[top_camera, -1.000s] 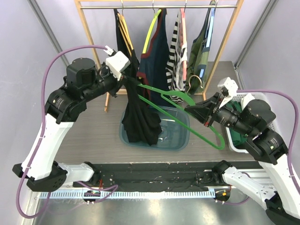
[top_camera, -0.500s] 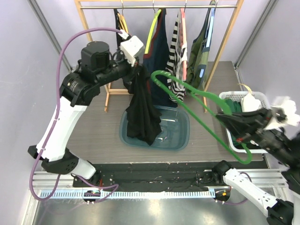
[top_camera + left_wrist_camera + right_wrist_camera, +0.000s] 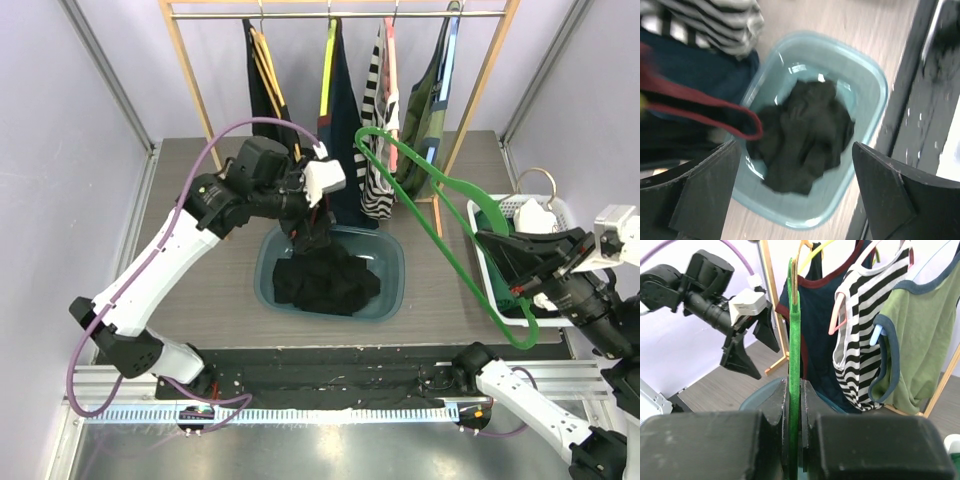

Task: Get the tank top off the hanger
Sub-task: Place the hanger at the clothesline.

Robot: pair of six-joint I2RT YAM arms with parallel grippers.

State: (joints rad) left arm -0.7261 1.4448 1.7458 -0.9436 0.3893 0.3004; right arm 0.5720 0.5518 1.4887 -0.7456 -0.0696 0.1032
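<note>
I have the tank top [image 3: 325, 282] lying in a crumpled black heap inside the teal bin [image 3: 392, 262] at the middle of the overhead view, on the grey tabletop [image 3: 220, 300] and well apart from the hanger [image 3: 794, 325]. The left claw [image 3: 312, 228] hangs just above the bin, pointing down. Its wrist view shows the two fingers [image 3: 705, 195] spread wide at the left and right edges, nothing between them, and the black cloth down in the bin below. The right claw [image 3: 794, 400] sits at the right of the overhead view, clamped on the bare green hanger. In its own camera I see the jaws pressed against both faces of the green strip, which stands edge-on up the middle of the frame. From above, the hanger runs on a slant from one shoulder tip at upper centre down to the lower right. Behind it, the wooden rack [image 3: 190, 80] carries a navy top [image 3: 345, 120], a striped top [image 3: 380, 120] and a green top [image 3: 430, 110]. A white basket [image 3: 520, 205] stands at the right edge.
</note>
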